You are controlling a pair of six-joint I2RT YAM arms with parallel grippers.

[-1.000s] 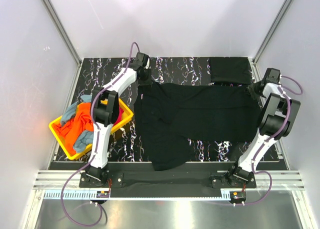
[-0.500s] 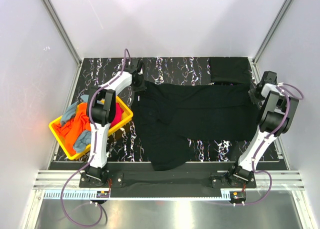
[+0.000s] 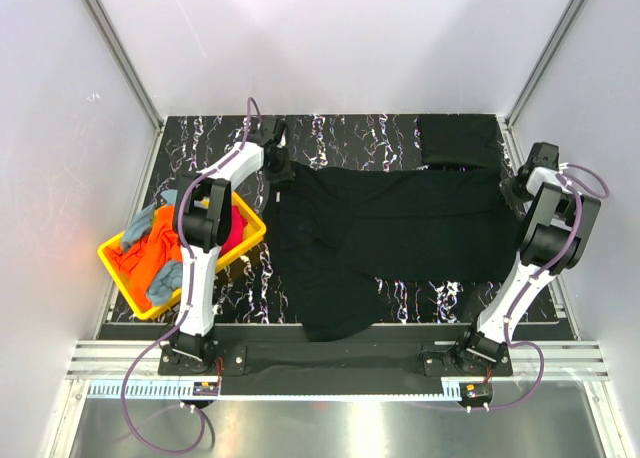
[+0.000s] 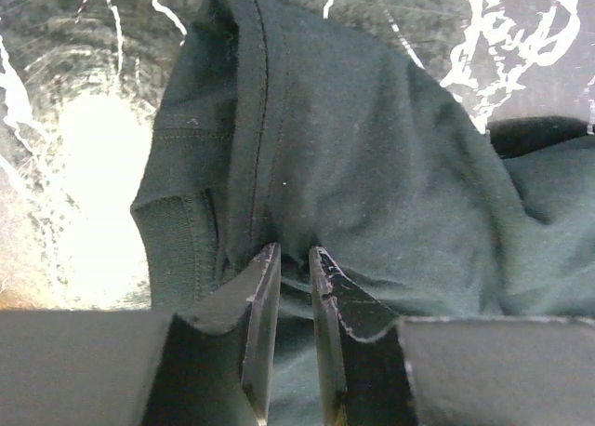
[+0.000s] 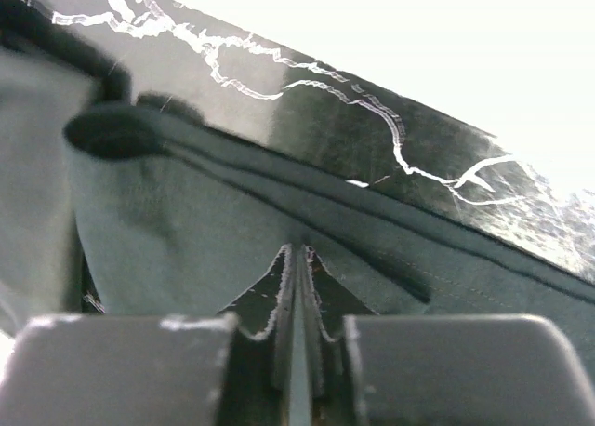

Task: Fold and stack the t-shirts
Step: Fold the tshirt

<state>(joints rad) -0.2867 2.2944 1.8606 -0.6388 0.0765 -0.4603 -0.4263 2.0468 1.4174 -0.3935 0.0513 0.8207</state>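
Note:
A black t-shirt [image 3: 400, 228] lies spread across the marbled black table, with one part hanging toward the near edge. My left gripper [image 3: 276, 170] is at the shirt's far left corner. In the left wrist view its jaws [image 4: 295, 251] stand nearly closed, pinching a bunched hem of the shirt [image 4: 372, 138]. My right gripper [image 3: 508, 190] is at the shirt's far right edge. In the right wrist view it [image 5: 298, 249] is shut tight on a thin fold of the shirt [image 5: 167, 212]. A folded black t-shirt [image 3: 458, 140] lies at the back right.
A yellow basket [image 3: 252, 236] at the left holds orange, grey and red shirts. Metal frame posts and white walls surround the table [image 3: 200, 148]. The rail with the arm bases runs along the near edge.
My left gripper has moved left and slightly nearer with the shirt corner, and the right gripper shifted a little right. The shirt's far edge is pulled straighter. Little moved in the last half second.

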